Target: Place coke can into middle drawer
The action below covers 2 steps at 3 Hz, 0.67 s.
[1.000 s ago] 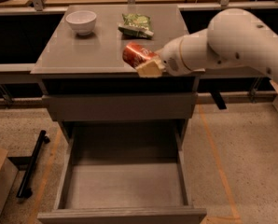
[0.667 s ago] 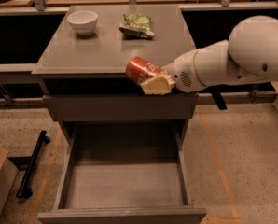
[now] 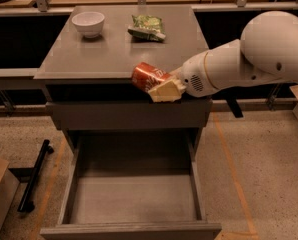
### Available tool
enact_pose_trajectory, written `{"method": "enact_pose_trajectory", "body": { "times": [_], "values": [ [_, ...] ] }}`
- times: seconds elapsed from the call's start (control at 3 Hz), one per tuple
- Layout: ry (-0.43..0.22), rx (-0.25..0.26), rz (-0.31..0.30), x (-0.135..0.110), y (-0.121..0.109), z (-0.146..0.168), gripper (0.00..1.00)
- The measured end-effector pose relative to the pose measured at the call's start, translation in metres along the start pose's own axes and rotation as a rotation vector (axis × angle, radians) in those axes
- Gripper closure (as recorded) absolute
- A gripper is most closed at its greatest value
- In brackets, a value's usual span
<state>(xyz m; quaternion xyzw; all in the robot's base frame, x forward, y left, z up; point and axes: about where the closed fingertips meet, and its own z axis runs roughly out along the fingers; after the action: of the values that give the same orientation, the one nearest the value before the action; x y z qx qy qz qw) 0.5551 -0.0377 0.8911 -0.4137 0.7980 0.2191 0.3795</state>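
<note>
Since a second ago my gripper (image 3: 158,85) and the coke can (image 3: 148,76) have moved from over the bench (image 3: 89,59) top to its front edge; little change in the last stretch. My fingers (image 3: 165,90) are clenched on the can, which lies tilted on its side with its red body pointing left, out of the grasp. One cream finger shows below the can; the other is probably behind it, hard to see. Can sits in the air at the bench's front lip, above the closed grey drawer front (image 3: 129,115).

Middle drawer (image 3: 69,189) is pulled fully open below, and the can is well above it, not inside. My arm comes in from the right.

White bowl (image 3: 88,23) at back left of bench, green snack bag (image 3: 146,26) near back centre, both well apart from the can. Black bar (image 3: 35,176) on floor at left.
</note>
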Motion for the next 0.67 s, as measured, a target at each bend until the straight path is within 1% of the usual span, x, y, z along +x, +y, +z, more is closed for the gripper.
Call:
{"method": "enact_pose_trajectory", "body": {
  "times": [0.33,0.67],
  "values": [
    [0.050,-0.045,-0.002,0.027,0.019,0.011,1.00],
    [0.098,-0.079,0.017,0.080,0.047,0.034,1.00]
  ]
}}
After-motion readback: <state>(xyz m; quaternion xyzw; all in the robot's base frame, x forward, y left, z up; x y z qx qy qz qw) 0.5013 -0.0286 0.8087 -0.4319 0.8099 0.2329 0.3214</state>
